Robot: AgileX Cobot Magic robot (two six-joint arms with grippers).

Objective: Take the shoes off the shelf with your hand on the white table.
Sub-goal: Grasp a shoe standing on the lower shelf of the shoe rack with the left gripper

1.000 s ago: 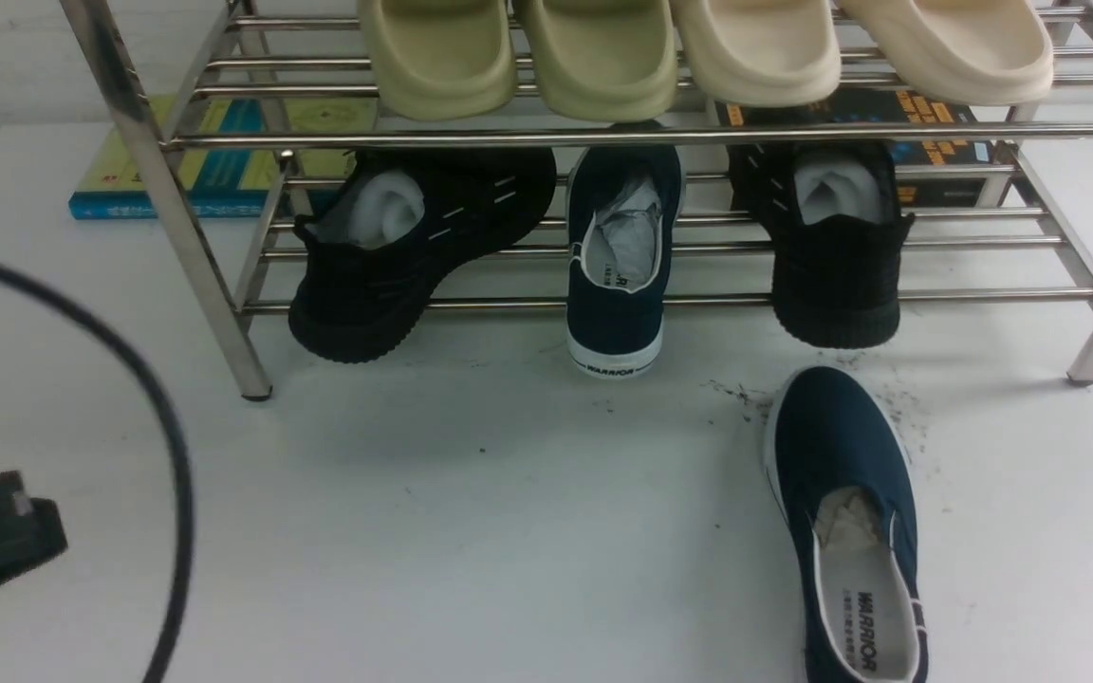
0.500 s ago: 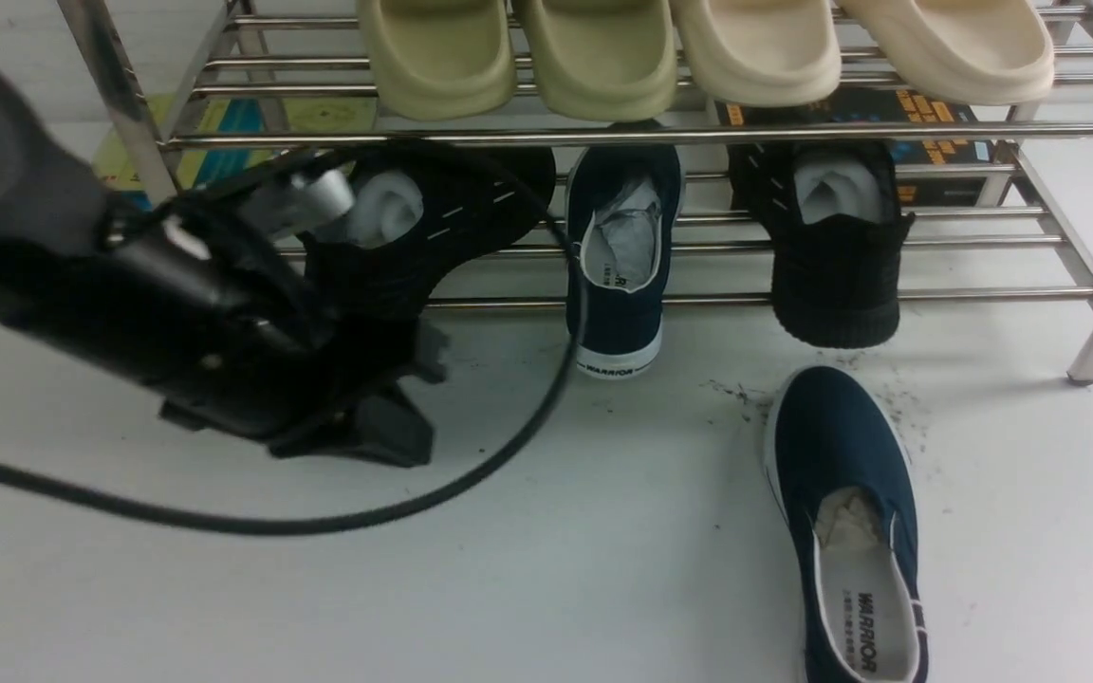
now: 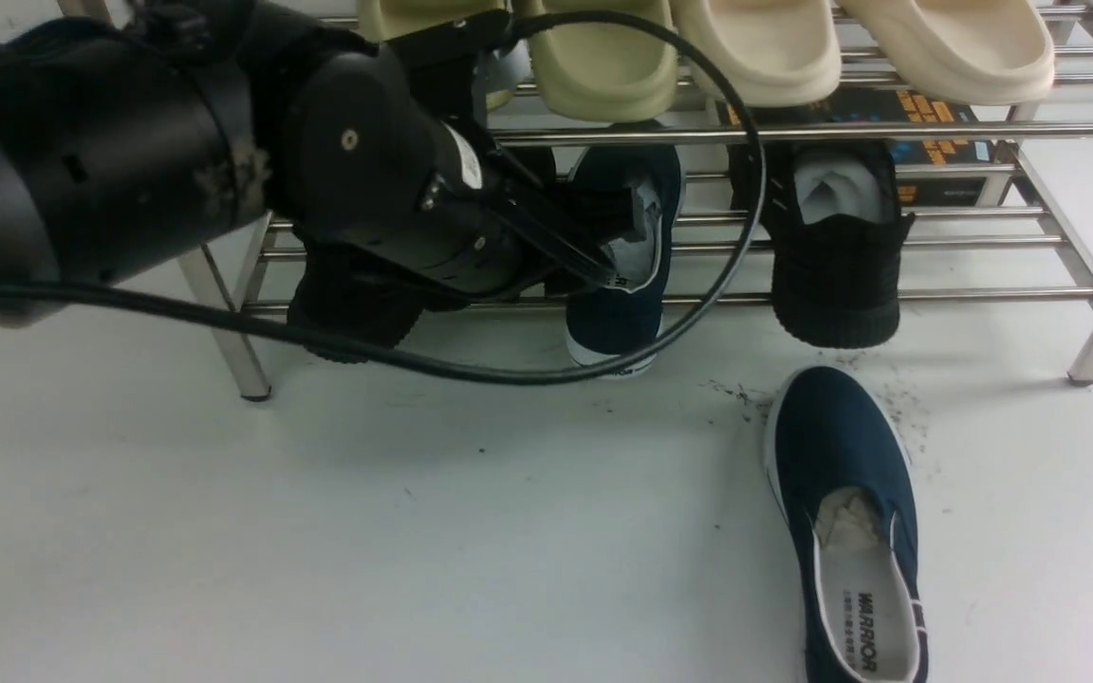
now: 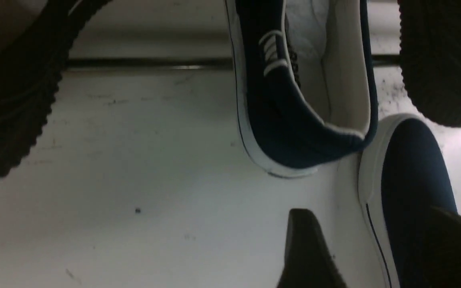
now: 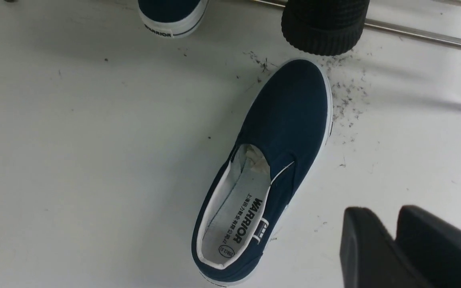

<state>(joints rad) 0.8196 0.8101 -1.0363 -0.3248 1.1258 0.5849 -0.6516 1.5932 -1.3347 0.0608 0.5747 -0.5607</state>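
- Left pincer [image 3: 615, 242]: the jaws stand wide and hold nothing. The left wrist view shows its fingers [image 4: 306, 252] well apart. In the front view it sits at the mouth of the navy shoe on the rack; you cannot tell whether a finger touches the collar.
- Shoe on the shelf [image 3: 615, 327]: one of the pair lies on the lower tier of the shelf [image 3: 983, 296], between the two black sneakers [image 3: 836, 275]. Its heel juts over the front rail toward the robot and there is paper stuffing in its mouth. It has not been lifted.
- Shoe on the counter [image 3: 841, 465]: the other one lies flat on the white counter [image 3: 414, 531]. It is in front of the rack, with its toe beside the patch of dark scuffs. Treat this half as done.
- Right pincer [image 5: 392, 224]: it hangs over the counter near that shoe's heel, apart from it. The jaws are close together with nothing between them; you cannot tell whether they are fully closed.
- Progress, as a judgement: roughly halfway. You have yet to grip the racked shoe, draw it out from under the upper rail and set it down.
- Foam slippers [image 3: 765, 47]: these are on the upper tier and are not part of the job.
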